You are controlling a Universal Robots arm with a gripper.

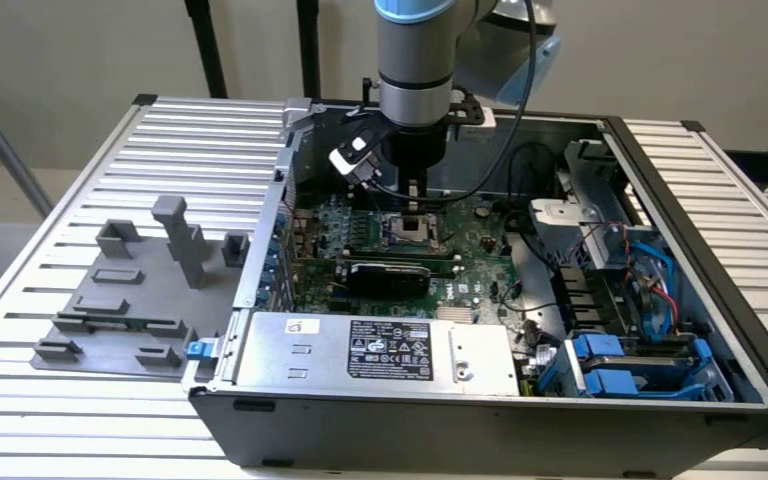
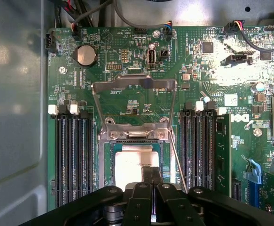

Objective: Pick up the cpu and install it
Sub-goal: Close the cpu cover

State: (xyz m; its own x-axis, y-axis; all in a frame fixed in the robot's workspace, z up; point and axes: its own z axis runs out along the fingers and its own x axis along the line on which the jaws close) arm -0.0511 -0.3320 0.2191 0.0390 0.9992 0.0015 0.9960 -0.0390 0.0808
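Note:
The cpu (image 2: 133, 168), a pale silvery square, lies flat inside the black socket (image 2: 107, 160) on the green motherboard (image 2: 127, 56). The socket's metal load frame (image 2: 134, 84) is swung open, away from it. My gripper (image 2: 152, 175) is shut, its two fingers pressed together with the tips right over the cpu's near edge; whether they touch it I cannot tell. In the exterior view the gripper (image 1: 415, 203) hangs straight down into the open computer case just above the socket (image 1: 408, 232).
RAM slots (image 2: 73, 155) flank the socket on both sides. The case holds a power supply (image 1: 384, 350), an expansion card (image 1: 384, 272), cables and blue drive bays (image 1: 624, 365). Grey fixture blocks (image 1: 131, 300) stand on the slatted table at the exterior view's left.

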